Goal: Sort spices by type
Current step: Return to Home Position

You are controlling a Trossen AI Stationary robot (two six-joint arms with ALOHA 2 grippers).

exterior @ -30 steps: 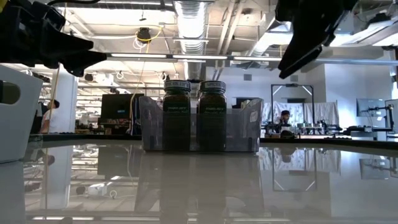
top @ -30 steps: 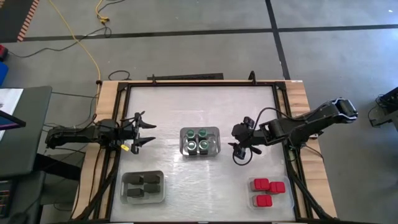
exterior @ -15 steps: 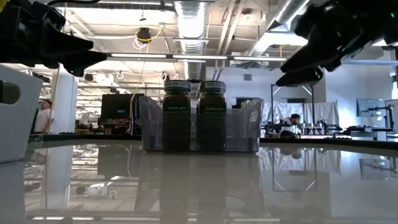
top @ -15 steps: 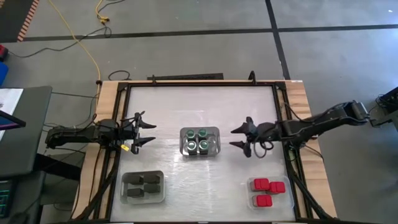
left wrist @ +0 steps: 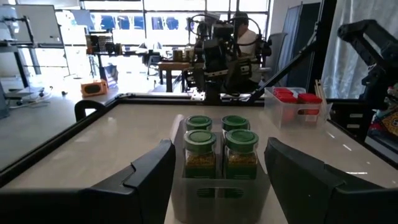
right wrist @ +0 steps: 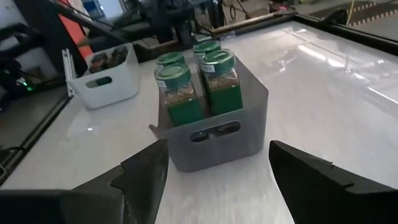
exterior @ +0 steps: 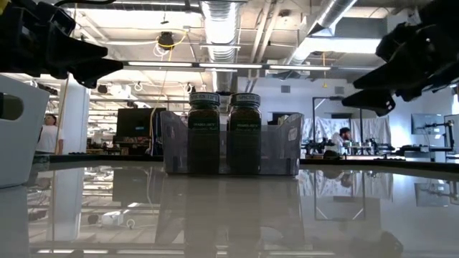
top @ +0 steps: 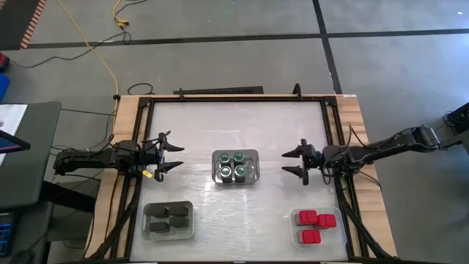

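With nothing left loose on the bench [top: 278, 125] in the high view, my right end effector [top: 287, 163] hangs empty, fingers spread wide, pointing across at the green-lidded jars [top: 234, 166], four of them in the middle bin [top: 217, 155]. The bin's long axis runs roughly along the line between my two arms. My left end effector [top: 176, 157] waits on the jars' far side, also spread and empty, about as near to them as the right; can't call which is closer. Dark containers [top: 168, 218] sit in the grey bin [top: 149, 229] at the left front, red-topped containers [top: 314, 224] in the clear bin [top: 297, 238] at the right front, each kind apart. Low view: two jars show upright, side by side in the bin at centre, both end effectors up high and clear of the bench to either side. Left wrist view: jars dead ahead between my own spread fingers [left wrist: 146, 177], red-topped containers beyond and off to one side. Right wrist view: the same jars straight ahead and near, my fingers [right wrist: 140, 180] wide apart, nothing held, dark containers farther off past them. Judgement: sorting looks complete. The coming move is a retreat, so the right arm should draw straight back along its own axis, away from the jars; the path looks free.
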